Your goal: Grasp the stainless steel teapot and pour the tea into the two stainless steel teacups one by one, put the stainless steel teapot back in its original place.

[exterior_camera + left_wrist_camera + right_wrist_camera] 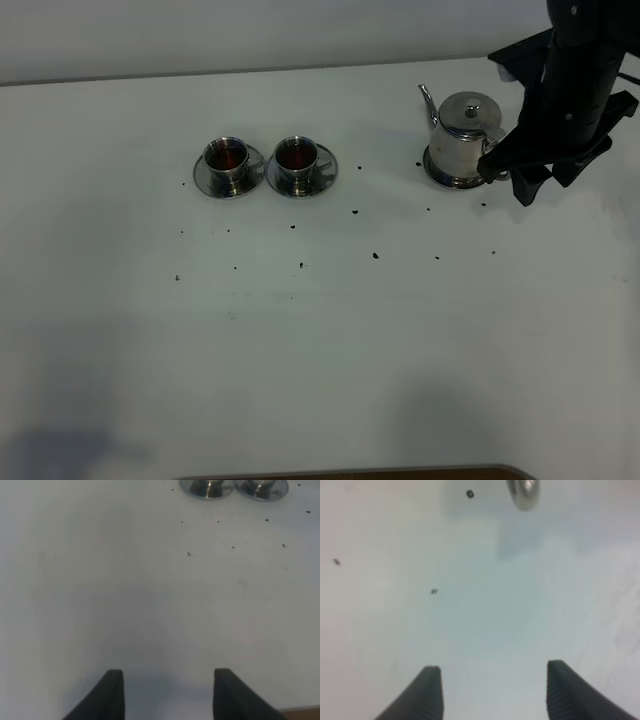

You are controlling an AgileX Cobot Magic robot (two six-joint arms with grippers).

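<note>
Where right arm [570, 90] overlaps, teapot [462, 135] handle hidden, saucer [440, 175] covered only at its right edge

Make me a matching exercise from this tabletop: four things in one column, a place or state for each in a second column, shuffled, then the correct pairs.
Column 1
1. teapot
2. two teacups
3. right gripper
4. dark specks

Column 2
A. scattered over the white table
B. side by side on saucers, dark tea inside
C. open, nothing between its fingers
D. upright on its saucer, lid shut, spout toward the cups

Pairs: 1-D, 2-B, 3-C, 4-A
</note>
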